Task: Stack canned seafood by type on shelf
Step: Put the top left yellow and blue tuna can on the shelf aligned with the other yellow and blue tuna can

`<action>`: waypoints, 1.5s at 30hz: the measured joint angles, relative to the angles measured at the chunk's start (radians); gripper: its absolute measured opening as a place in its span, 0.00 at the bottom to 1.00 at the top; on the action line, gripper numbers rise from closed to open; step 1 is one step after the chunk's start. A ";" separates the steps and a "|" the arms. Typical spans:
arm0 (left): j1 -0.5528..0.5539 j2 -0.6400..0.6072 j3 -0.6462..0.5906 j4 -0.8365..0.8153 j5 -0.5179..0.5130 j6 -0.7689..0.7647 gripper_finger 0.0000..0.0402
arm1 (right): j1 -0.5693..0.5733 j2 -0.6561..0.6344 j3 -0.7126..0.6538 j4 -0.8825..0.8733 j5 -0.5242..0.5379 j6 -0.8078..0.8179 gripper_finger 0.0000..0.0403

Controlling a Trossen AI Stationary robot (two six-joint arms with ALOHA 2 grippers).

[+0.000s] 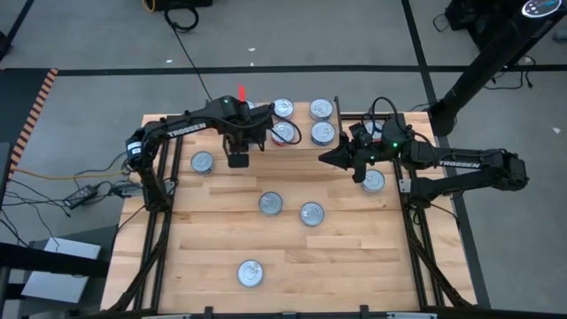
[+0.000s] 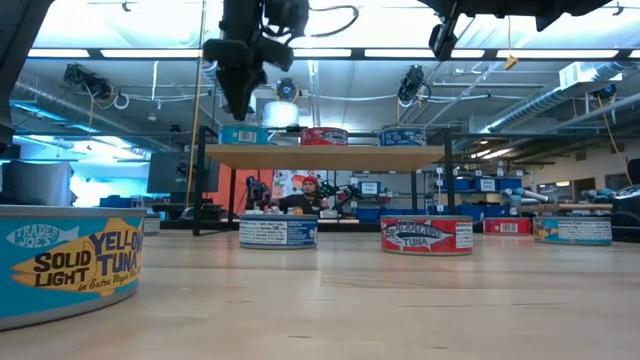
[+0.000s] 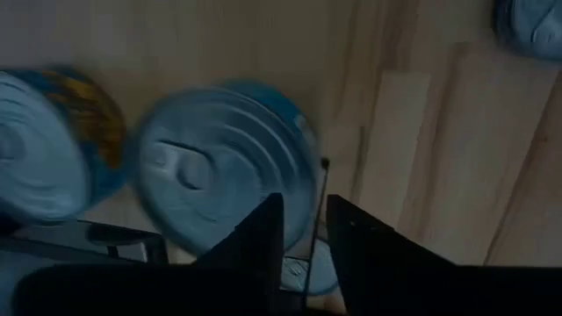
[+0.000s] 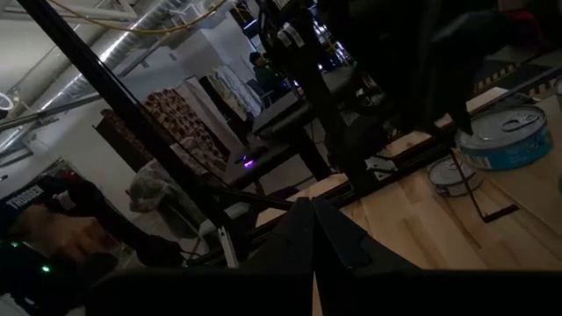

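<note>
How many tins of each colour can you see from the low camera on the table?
Blue tins: 3
Red tins: 2
Dark-blue tins: 1
Total: 6 on the table in the low view

This is a robotics lab or industrial workshop. Long fluorescent ceiling lights [image 2: 330, 52] run over exposed pipes and ducts, and cameras [image 2: 415, 82] hang from the overhead rig. The wooden worktable [image 1: 292, 248] stands on a grey concrete floor [image 1: 89, 53] marked with dark tape lines, with loose cables [image 1: 80, 190] to the left. Far behind, a person [image 2: 308, 195] sits among cluttered benches and monitors.
</note>
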 joint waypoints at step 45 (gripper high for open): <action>0.197 -0.066 -0.079 0.175 0.253 -0.052 0.00 | 0.000 0.000 0.000 -0.001 -0.005 -0.016 0.01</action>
